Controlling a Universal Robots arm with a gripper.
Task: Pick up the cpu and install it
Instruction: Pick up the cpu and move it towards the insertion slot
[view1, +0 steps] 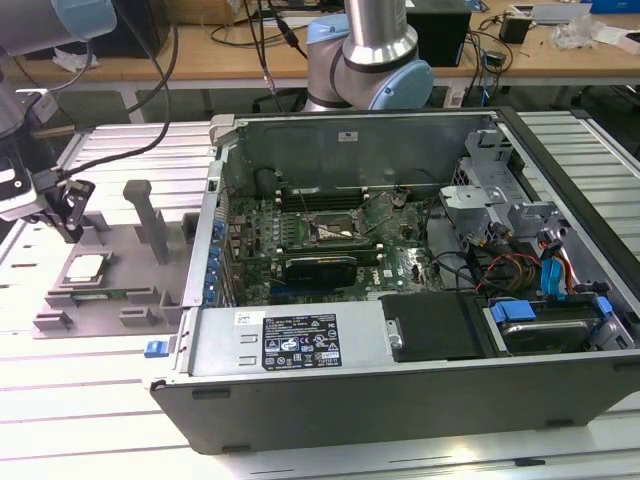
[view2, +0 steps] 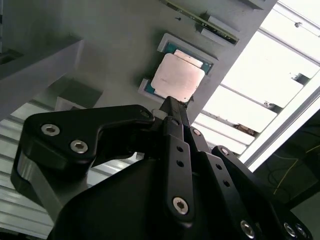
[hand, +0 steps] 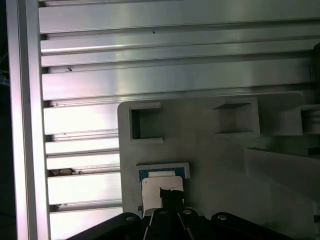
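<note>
The cpu (view1: 85, 266), a small flat square chip with a shiny silver metal top, is lying flat in a shallow pocket of the grey plastic fixture tray (view1: 130, 270), out on the exterior view's left, well apart from the open black and silver computer case (view1: 300, 400). I've got the black gripper (view1: 68, 228) hanging over that tray, right above the chip, and it's carrying nothing. In the second wrist view the fingers (view2: 175, 145) are drawn together into one narrow tip with no gap between them, so I'm calling it clenched and empty. That tip (view2: 170, 101) lines up with the near edge of the cpu (view2: 177, 77), but it is hanging above the metal, not touching it. In the first wrist view, same story: gripper tip (hand: 170, 192) beside the pale chip (hand: 150, 196), with a blue-green border showing around it in the pocket. The tray (hand: 210, 165) has other square recesses and upright grey posts near it. Over in the case, the green motherboard (view1: 260, 250) lies exposed, and its square black-framed socket (view1: 335, 233) sits near the middle. Everything rests on the slatted aluminium table (view1: 100, 400), with the silver and blue arm base (view1: 370, 60) behind the case.
</note>
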